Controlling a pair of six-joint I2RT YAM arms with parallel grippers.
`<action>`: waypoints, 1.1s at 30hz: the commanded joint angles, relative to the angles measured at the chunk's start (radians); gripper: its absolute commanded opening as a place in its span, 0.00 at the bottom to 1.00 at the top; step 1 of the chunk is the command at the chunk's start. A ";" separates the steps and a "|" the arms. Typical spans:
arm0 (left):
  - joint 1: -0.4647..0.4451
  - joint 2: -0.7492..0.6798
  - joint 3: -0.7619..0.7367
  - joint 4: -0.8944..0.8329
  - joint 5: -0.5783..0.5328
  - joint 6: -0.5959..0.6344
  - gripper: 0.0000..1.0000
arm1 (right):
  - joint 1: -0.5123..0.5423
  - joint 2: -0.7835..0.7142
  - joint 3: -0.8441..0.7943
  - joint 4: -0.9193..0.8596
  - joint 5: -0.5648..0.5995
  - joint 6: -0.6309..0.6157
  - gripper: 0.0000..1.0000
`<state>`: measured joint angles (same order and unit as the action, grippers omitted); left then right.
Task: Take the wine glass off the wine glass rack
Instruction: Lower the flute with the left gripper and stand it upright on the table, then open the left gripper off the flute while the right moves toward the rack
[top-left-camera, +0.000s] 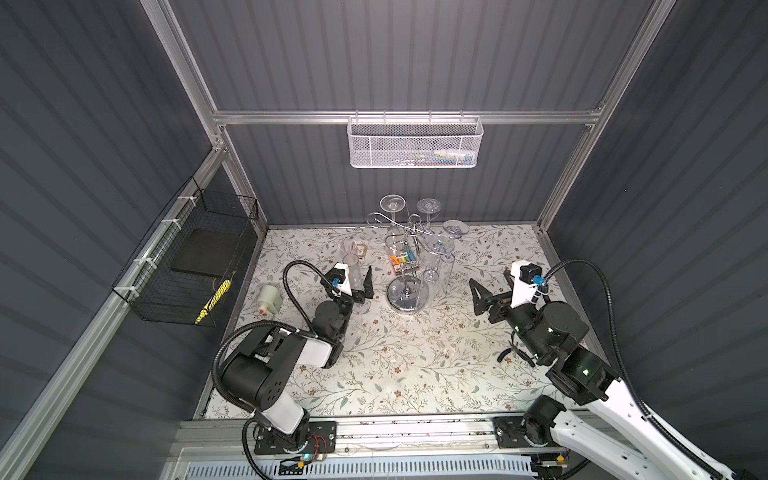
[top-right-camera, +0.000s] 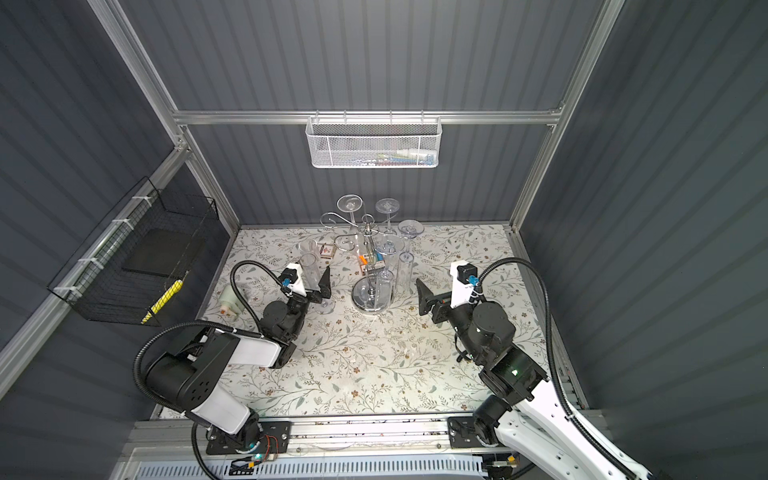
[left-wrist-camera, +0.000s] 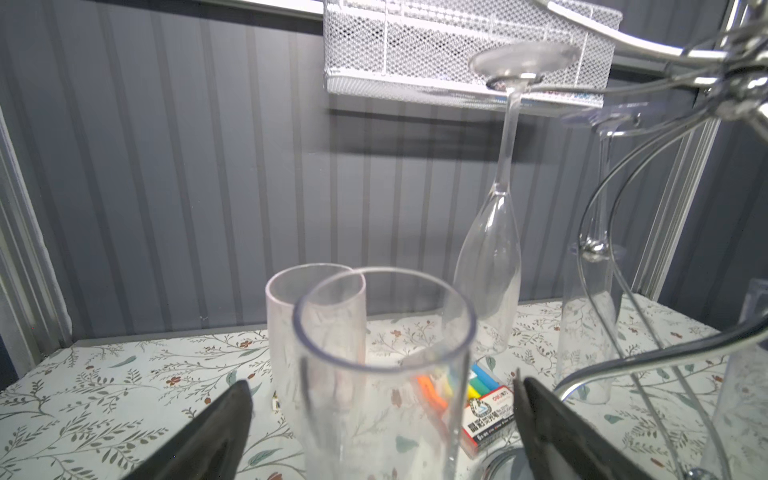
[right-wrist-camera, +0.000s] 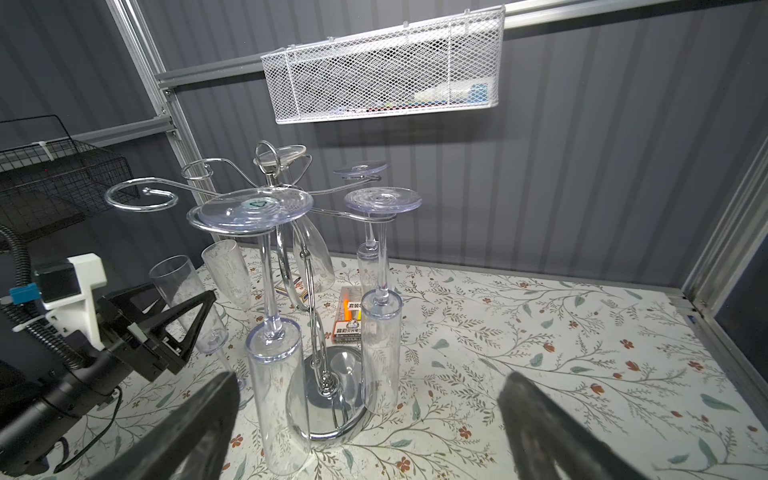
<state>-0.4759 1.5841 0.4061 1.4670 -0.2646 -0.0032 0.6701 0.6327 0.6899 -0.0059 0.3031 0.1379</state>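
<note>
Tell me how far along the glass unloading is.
Done: two clear stemmed glasses stand upright on the floral table beside the chrome wire rack. In hand: nothing; the open left claw straddles one glass, and the right claw is open and empty. Left: four upside-down glasses on its arms.

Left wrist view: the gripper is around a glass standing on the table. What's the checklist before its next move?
1. ok: left gripper is open, with a finger on either side of the upright glass and neither touching it.
2. ok: upright glass looks vertical on the table.
3. cannot tell: gap to the second glass behind it; their rims overlap in the left wrist view.
4. ok: right gripper is open and off the wine glass rack.
5. ok: four glasses hang upside down on the rack, so there are targets; nearest hanging glass.
6. ok: rack base sits flat.
</note>
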 joint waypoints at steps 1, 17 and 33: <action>0.007 -0.074 -0.017 -0.006 0.014 0.020 1.00 | -0.004 -0.008 0.003 -0.003 0.003 0.016 0.99; 0.006 -0.543 0.177 -0.755 0.011 -0.014 1.00 | -0.005 -0.027 0.148 -0.136 0.155 0.383 0.99; 0.006 -0.677 0.447 -1.188 0.031 0.054 1.00 | -0.265 0.266 0.365 0.048 -0.690 0.670 0.99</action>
<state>-0.4759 0.9237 0.8345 0.3355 -0.2409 0.0135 0.4576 0.8513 1.0489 -0.0990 -0.0311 0.6651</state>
